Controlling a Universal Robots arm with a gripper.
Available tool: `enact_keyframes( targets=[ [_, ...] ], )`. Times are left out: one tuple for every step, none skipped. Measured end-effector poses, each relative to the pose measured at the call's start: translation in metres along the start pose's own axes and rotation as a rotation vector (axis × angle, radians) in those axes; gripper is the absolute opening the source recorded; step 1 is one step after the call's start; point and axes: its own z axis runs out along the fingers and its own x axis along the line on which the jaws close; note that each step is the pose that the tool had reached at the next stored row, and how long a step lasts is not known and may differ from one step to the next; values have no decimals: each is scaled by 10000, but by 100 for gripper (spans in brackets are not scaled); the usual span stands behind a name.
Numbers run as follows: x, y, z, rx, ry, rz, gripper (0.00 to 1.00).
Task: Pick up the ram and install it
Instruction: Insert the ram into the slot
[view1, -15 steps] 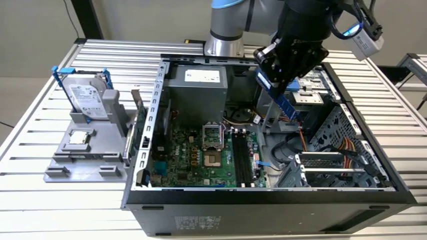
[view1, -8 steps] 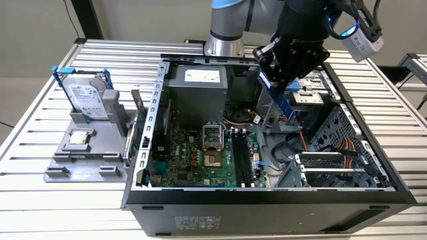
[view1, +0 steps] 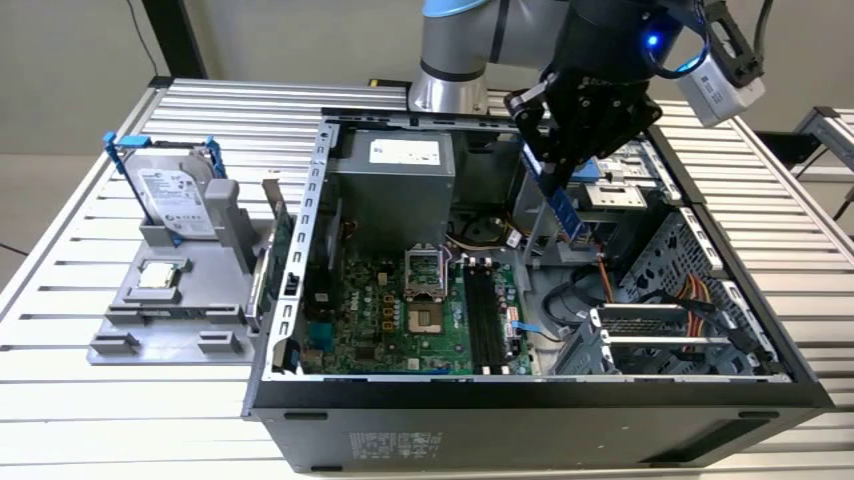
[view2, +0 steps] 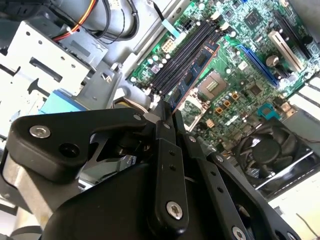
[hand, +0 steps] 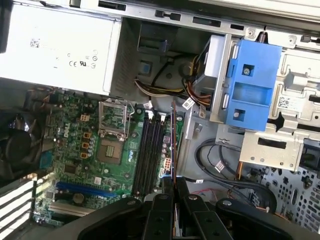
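Ram (view1: 566, 208) hangs clamped between the gripper's (view1: 551, 168) closed fingers, its narrow blue-green board pointing down from the fingertips into the open computer case (view1: 316, 200). Below the tool, clear of the stick's lower end, lie the long black memory slots (hand: 152, 150) of the motherboard (hand: 75, 155). On the slots' far side from the gripper sits the bare processor socket (hand: 114, 150).

A silver-grey cylindrical arm (view1: 461, 55) with a blue ring (view1: 454, 8) carries a black bar-linked gripper (view2: 164, 114) studded with silver screws (view2: 39, 131), a glowing blue light (view1: 651, 41) and a pale grey camera box (view1: 721, 88) trailing a black cable (view1: 763, 20).
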Motion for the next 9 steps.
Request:
enact_keyframes(
  targets=[
    [0, 0, 0, -1, 0, 33, 0],
    [0, 0, 0, -1, 0, 34, 0],
    [0, 0, 0, -1, 0, 35, 0],
    [0, 0, 0, -1, 0, 36, 0],
    [0, 0, 0, -1, 0, 37, 0],
    [0, 0, 0, -1, 0, 38, 0],
    [0, 0, 0, -1, -1, 38, 0],
    [-1, 0, 0, 1, -9, 37, 0],
    [0, 0, 3, 4, -32, 38, 0]
  ],
)
